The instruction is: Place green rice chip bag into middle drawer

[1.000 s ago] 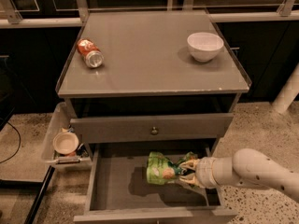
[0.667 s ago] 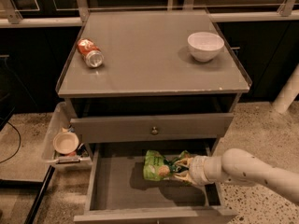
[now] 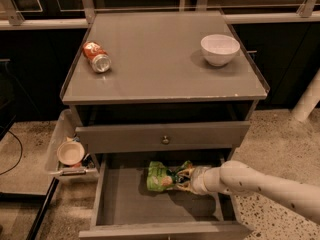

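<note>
Careful: pincer (image 3: 186, 178) clenched on right end of green rice chip bag (image 3: 161, 176), low inside middle drawer (image 3: 125, 201). If you retract before releasing, crinkly bag may drag out.

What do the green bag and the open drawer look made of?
The green rice chip bag is probably thin plastic film: it looks crinkled with a slight sheen. The middle drawer has a flat, dull grey floor, so a matte painted panel; wood or metal is unclear. The gripper is at the bag's right end, inside the drawer.
</note>
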You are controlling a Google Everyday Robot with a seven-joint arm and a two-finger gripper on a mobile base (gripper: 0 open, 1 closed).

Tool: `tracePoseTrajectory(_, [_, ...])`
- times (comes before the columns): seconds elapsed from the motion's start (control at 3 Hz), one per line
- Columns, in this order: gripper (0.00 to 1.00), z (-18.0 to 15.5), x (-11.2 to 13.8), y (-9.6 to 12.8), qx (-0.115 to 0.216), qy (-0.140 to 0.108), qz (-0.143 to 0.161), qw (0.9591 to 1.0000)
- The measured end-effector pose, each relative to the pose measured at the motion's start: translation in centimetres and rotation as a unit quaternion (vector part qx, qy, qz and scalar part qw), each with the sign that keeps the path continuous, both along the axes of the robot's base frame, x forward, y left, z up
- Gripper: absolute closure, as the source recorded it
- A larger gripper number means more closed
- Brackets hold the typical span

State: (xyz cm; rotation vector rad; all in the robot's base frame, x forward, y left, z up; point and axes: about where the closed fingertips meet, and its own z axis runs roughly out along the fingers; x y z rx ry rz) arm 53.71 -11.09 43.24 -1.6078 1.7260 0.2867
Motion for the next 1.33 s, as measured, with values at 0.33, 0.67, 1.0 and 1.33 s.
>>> tracePoseTrajectory(0.33, [1.0,-2.81,0.66,0.31,-0.012,0.015,0.006,0.9998])
tracePoseTrajectory(0.67, [0.82,-2.99,0.65,0.36,-0.013,0.017,0.007,0.9998])
tracePoseTrajectory(1.0, [0.59,-2.99,0.65,0.37,-0.013,0.017,0.007,0.9998])
tracePoseTrajectory(1.33, [0.35,-2.99,0.65,0.37,-0.012,0.017,0.007,0.9998])
